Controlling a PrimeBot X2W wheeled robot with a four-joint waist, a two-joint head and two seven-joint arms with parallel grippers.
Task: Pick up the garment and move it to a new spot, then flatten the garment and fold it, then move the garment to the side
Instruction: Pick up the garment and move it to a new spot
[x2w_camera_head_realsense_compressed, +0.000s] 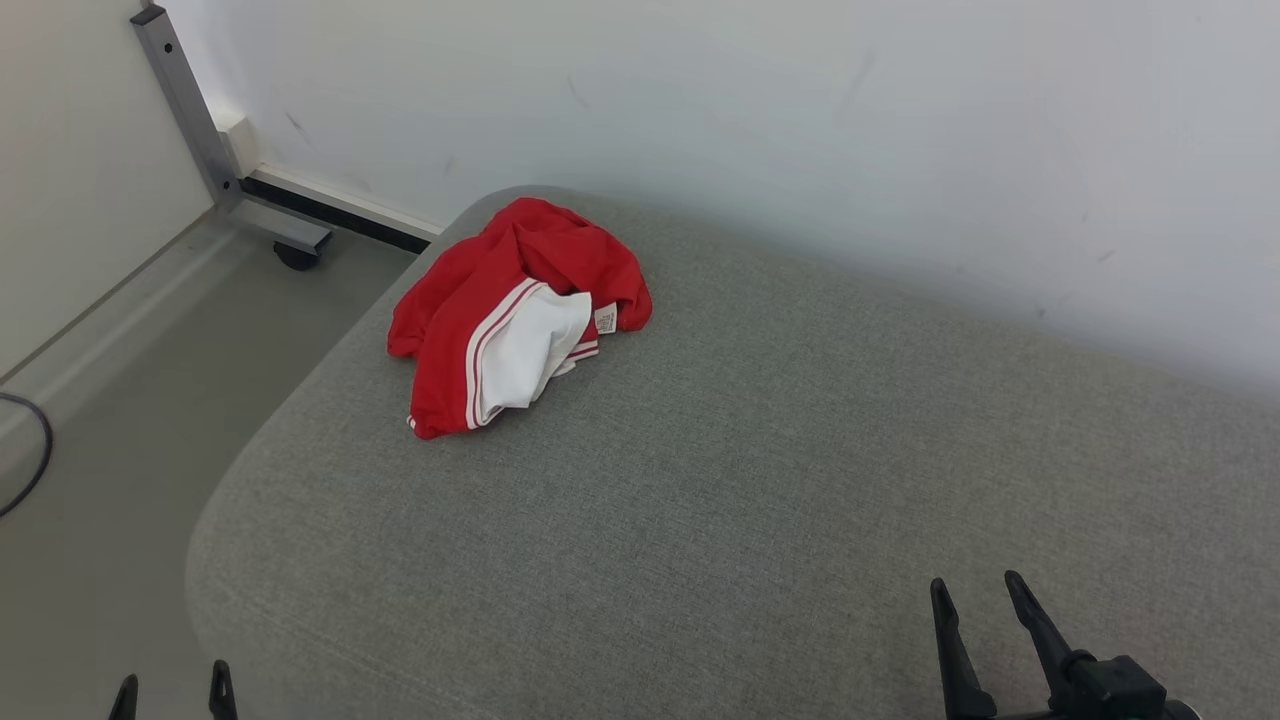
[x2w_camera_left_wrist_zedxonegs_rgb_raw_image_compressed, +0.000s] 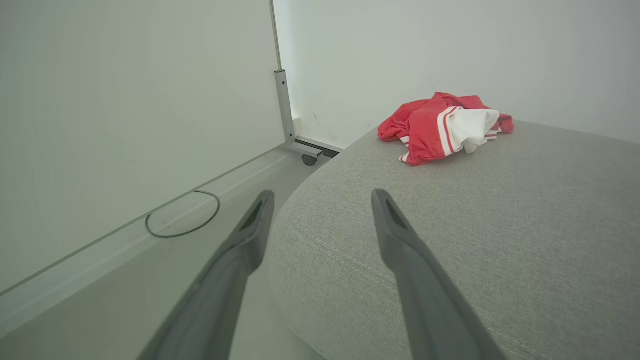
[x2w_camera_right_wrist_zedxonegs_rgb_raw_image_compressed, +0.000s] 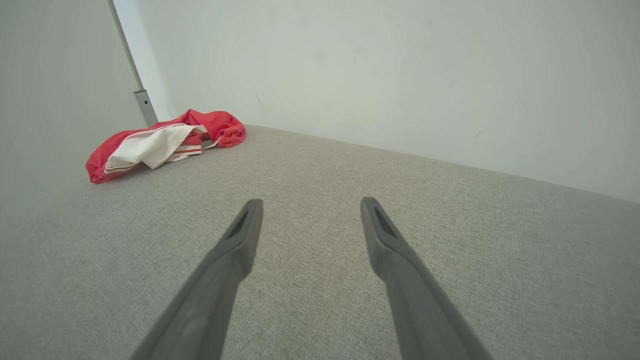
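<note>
**Red garment lies bunched at the far corner of a grey cushion**

Head view: the red garment (x2w_camera_head_realsense_compressed: 500, 290), trimmed with white stripes and showing a white panel and a small label, sits crumpled on the grey fabric cushion (x2w_camera_head_realsense_compressed: 720, 500) near its far left corner, close to the pale wall (x2w_camera_head_realsense_compressed: 800, 120). The left tool (x2w_camera_head_realsense_compressed: 172, 685) shows at the bottom left and the right tool (x2w_camera_head_realsense_compressed: 975, 582) at the bottom right. Both are spread, hold nothing and are well apart from the cloth. A grey metal post (x2w_camera_head_realsense_compressed: 190, 110) on a black caster (x2w_camera_head_realsense_compressed: 297, 257) stands on the floor beyond the corner.

Left wrist view: the left tool (x2w_camera_left_wrist_zedxonegs_rgb_raw_image_compressed: 322, 192) is splayed wide at the cushion's (x2w_camera_left_wrist_zedxonegs_rgb_raw_image_compressed: 500, 225) rounded edge, one finger over the floor and the other over the fabric. The garment (x2w_camera_left_wrist_zedxonegs_rgb_raw_image_compressed: 425, 132) lies ahead. A thin cable (x2w_camera_left_wrist_zedxonegs_rgb_raw_image_compressed: 185, 220) loops on the floor.

Right wrist view: the right tool (x2w_camera_right_wrist_zedxonegs_rgb_raw_image_compressed: 311, 200) is spread over the bare cushion (x2w_camera_right_wrist_zedxonegs_rgb_raw_image_compressed: 350, 165), with the garment (x2w_camera_right_wrist_zedxonegs_rgb_raw_image_compressed: 220, 127) far off at the upper left.
</note>
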